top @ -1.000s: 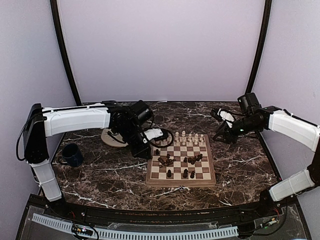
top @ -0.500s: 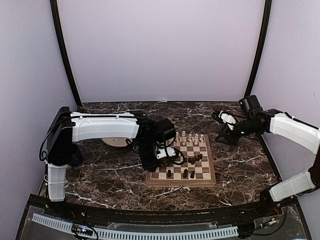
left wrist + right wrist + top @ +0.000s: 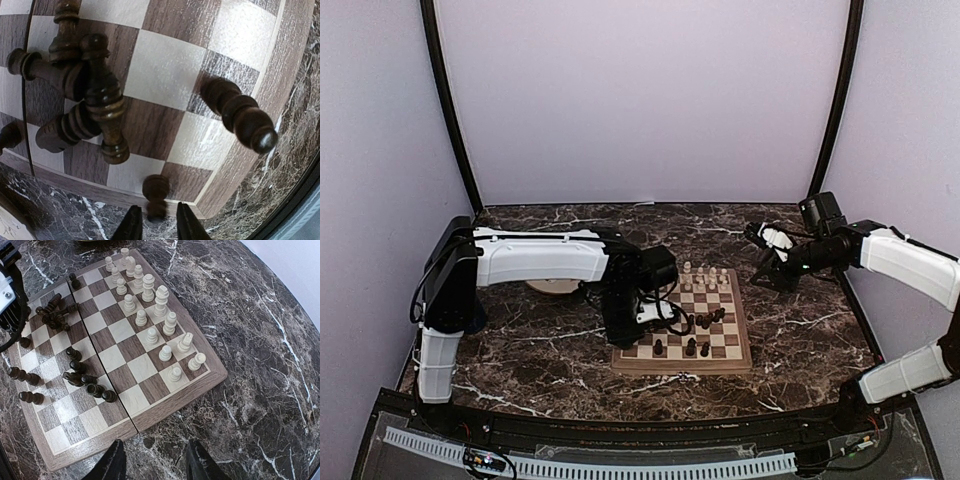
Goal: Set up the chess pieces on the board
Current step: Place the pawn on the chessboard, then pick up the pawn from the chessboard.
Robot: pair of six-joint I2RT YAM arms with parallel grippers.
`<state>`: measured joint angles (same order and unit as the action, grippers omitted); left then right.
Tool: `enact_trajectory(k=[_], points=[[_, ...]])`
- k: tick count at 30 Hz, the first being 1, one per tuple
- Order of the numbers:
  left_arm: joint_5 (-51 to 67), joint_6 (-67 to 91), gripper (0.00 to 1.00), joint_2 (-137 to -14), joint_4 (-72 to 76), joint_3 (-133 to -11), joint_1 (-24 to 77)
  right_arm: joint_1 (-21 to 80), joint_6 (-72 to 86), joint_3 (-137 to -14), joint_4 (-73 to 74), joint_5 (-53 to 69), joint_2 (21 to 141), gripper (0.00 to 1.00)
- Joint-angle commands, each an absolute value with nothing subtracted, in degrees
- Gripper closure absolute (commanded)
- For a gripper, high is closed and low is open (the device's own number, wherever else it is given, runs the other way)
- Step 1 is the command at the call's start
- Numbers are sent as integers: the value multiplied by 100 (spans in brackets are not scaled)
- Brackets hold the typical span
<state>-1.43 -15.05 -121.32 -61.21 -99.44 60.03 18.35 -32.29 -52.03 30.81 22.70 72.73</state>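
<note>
The board [image 3: 740,362] lies mid-table. Pale pieces [image 3: 705,275] stand in two rows along its far edge. Dark pieces [image 3: 705,320] lie and stand loose near the middle. My left gripper [image 3: 632,340] hangs over the board's near-left corner. In the left wrist view the gripper [image 3: 156,222] is narrowly open around the head of a dark pawn [image 3: 155,192] on the corner of the board [image 3: 280,75], with a gap on each side. A heap of dark pieces [image 3: 95,95] lies beyond. My right gripper [image 3: 760,275] is open and empty, right of the board [image 3: 200,385].
A round cream plate [image 3: 548,287] shows partly behind the left arm, left of the board. A standing dark pawn [image 3: 240,117] is close to the right of the left gripper. Dark marble table [image 3: 260,405] surrounds the board. Pale walls close the back and sides.
My left arm has come down a little over the board's near-left part. The right arm has barely moved.
</note>
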Motion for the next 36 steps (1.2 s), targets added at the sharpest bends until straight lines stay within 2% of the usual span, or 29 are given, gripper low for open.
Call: enact_trajectory(k=[1, 8, 17, 28, 36], points=[[-255, -1481, 69, -12065, -6301, -10166, 6047, 1844, -3212, -5169, 2926, 2329, 7216, 58], [-271, -1578, 64, -11550, -6062, -10284, 6032, 1846, -3206, -5159, 2918, 2303, 7232, 58], [-546, -791, 61, -11179, -4482, -9778, 5241, 1846, -3207, -5148, 2896, 2267, 7286, 58], [18, -615, 58, -11650, -3705, -9598, 4958, 1844, -3205, -5092, 2863, 2182, 7282, 58], [-85, -641, 61, -11936, -3772, -9607, 4957, 1850, -3214, -5077, 2856, 2162, 7310, 57]])
